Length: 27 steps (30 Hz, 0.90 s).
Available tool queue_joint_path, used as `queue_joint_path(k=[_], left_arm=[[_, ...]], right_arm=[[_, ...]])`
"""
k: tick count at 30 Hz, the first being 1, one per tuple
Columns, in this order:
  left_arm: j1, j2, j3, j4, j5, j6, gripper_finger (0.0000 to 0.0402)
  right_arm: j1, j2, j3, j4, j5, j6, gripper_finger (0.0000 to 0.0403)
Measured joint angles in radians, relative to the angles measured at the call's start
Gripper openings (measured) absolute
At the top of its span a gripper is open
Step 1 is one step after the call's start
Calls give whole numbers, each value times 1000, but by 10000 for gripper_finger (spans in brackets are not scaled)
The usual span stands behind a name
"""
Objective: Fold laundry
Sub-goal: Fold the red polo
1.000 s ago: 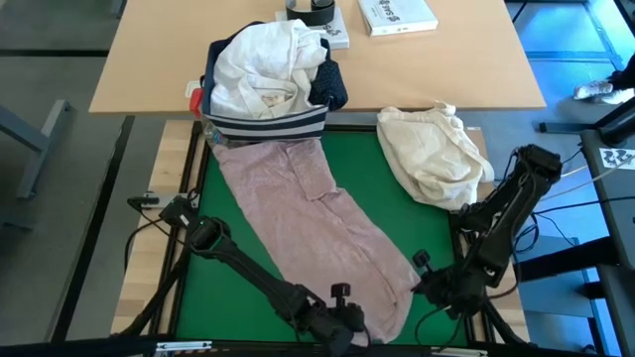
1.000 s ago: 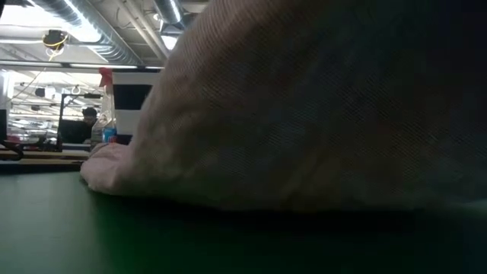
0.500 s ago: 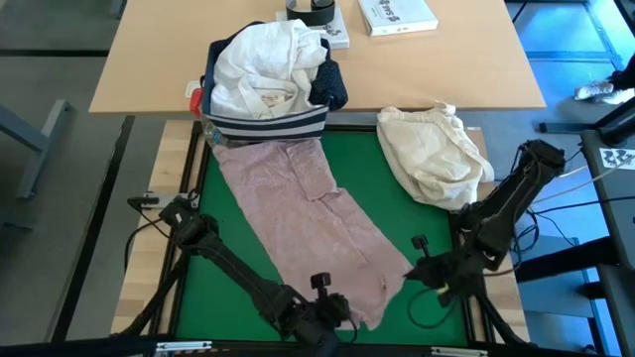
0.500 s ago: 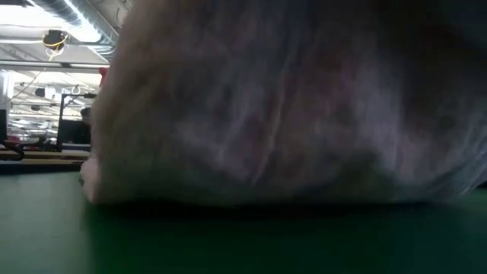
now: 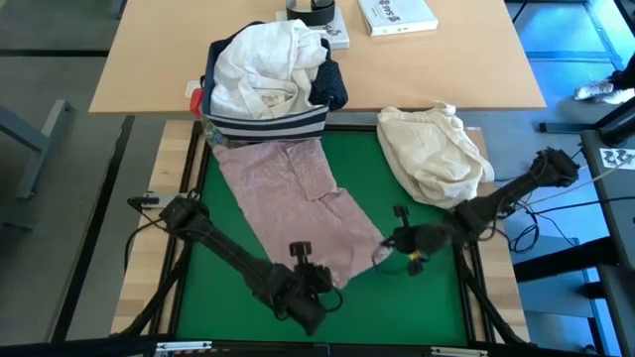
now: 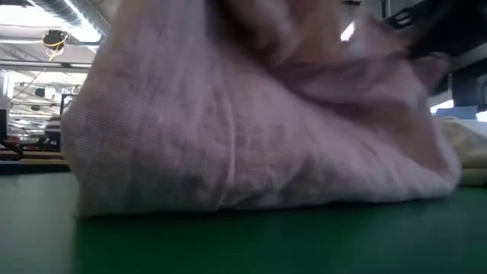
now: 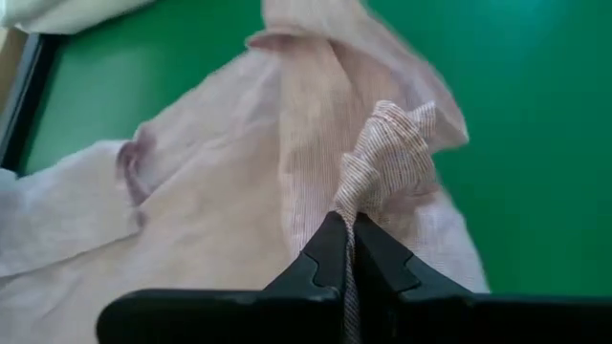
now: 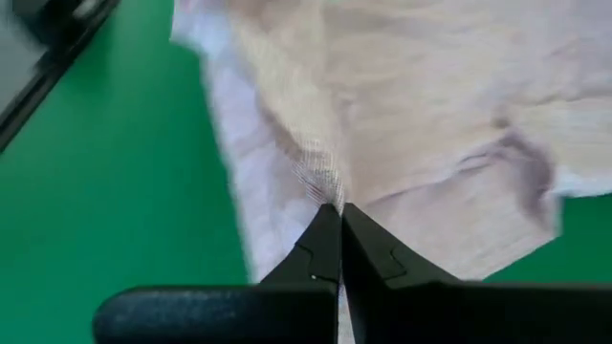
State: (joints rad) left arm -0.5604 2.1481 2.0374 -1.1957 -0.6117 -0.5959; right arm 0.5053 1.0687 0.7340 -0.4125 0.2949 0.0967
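- The pale pink top (image 5: 293, 203) lies on the green mat (image 5: 427, 297), stretching from the mat's far edge, just below the striped bin (image 5: 266, 124), toward the middle, with its near end lifted and folded back over itself
- The left gripper (image 5: 319, 283) is near the mat's front edge, left of centre; its fingers are clamped together on a bunched ridge of the pink top's hem, as the left wrist view shows (image 7: 342, 244)
- The right gripper (image 5: 382, 248) is toward the mat's right side, just beside the raised right-hand corner of the pink top; its fingers are pinched tight on the fabric edge (image 8: 335, 229)
- In the low view the pink top (image 6: 251, 129) rises as a draped mound off the mat, filling most of the frame
- The white shirt (image 5: 260, 64) is piled in the bin on the wooden table (image 5: 149, 59) beyond the mat's far edge, with a navy dotted shirt (image 5: 330, 87) peeking out at the bin's right side
- A cream cloth bundle (image 5: 432, 151) sits on the mat's far right corner, apart from the pink top
- A book (image 5: 397, 14) and a roll of tape (image 5: 310, 10) rest at the table's far edge
- A person's shoe (image 5: 600, 91) shows on the floor at the right
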Motion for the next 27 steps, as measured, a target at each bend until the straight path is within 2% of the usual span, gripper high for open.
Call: queue_joint_path(k=[4,9,15,21,27], left_arm=[[35,-123,-256,81,10,49,0],[65,-362,-601,296,16,68,0],[103,-641,-932,454,8,75,0],[150,-865,-1146,523,-7,79,3],[201,-1067,-1279,520,-35,75,5]], right_arm=[[-147,3,0,76,-31,-44,0],[-328,48,1,195,-106,-83,0],[-496,144,1,346,-158,-105,0],[-628,242,15,485,-196,-104,0],[-738,390,155,491,-266,-134,0]])
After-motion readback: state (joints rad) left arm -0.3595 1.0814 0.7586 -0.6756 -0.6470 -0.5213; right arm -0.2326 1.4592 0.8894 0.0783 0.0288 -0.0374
